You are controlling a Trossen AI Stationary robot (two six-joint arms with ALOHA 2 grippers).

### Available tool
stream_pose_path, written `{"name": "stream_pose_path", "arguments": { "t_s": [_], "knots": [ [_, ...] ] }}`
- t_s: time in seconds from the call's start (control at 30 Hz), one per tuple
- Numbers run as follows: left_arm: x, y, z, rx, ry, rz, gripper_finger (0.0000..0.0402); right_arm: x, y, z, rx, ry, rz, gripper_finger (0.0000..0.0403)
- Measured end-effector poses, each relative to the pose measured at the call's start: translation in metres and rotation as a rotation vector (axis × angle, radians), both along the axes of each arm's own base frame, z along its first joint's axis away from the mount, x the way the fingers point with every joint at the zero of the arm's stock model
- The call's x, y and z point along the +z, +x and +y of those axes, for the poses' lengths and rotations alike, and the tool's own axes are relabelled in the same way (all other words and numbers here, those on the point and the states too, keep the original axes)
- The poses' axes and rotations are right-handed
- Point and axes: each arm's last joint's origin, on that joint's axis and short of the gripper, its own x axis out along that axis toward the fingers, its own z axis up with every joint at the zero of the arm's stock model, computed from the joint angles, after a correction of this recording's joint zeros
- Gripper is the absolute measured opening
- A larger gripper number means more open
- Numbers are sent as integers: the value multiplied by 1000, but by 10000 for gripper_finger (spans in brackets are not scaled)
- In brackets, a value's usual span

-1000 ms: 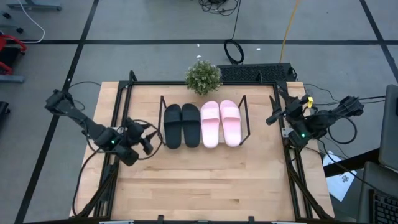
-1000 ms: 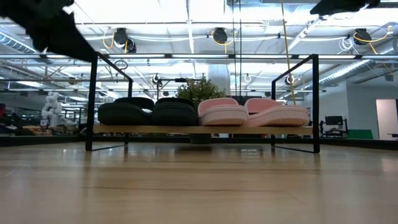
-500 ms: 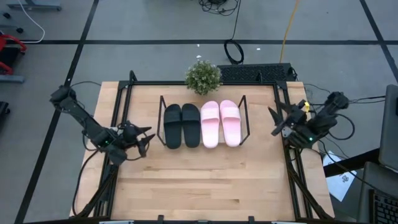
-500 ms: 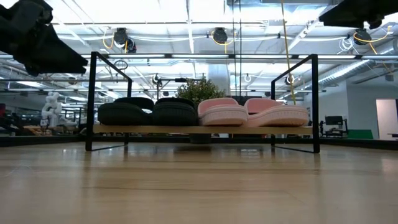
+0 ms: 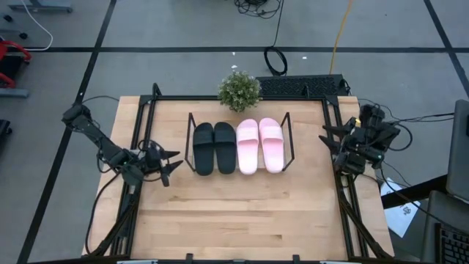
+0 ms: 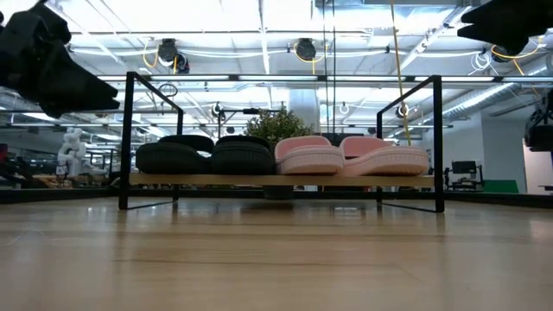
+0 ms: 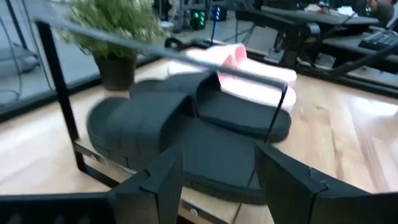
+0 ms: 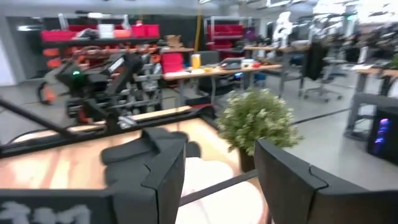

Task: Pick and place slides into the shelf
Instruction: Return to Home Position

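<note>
Two matte black slides and two pale pink slides lie side by side on the shelf, a low wire rack with a wood base, soles down. In the low view the black slides and pink slides rest on the shelf's board. My left gripper is open at the table's left side, pointing at the rack; its wrist view shows the black slides close ahead. My right gripper is open at the table's right edge, raised and empty.
A potted plant stands at the far edge behind the shelf. A black frame edges the table. Bare wood lies in front of the rack. Cables and a black mat lie beyond the far edge.
My left gripper came down a little, staying beside the rack. My right arm came down a little and turned, its gripper now pointing left toward the rack. The slides stayed still.
</note>
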Motion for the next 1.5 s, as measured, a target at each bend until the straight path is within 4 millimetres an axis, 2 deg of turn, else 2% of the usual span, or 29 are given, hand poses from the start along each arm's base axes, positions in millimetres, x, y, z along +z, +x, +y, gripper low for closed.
{"name": "stream_pose_path", "arguments": {
  "t_s": [0.37, 0.6, 1.03, 1.33, 1.5],
  "knots": [
    [-30, 1, 5, -72, -29, 23, 199, -29, 3, 18, 130, 81, -33, 183],
    [-29, 1, 4, -139, -53, 26, 195, -44, 4, 27, 223, 77, -82, 183],
    [-16, -3, 5, -279, 24, -38, 195, -41, -2, 33, 425, 68, -165, 183],
    [-14, -1, 9, -301, 36, -37, 201, -39, -3, 31, 423, 47, -157, 183],
    [-14, 4, 19, -254, 37, -26, 204, -38, -2, 28, 395, 36, -158, 183]
  ]
}}
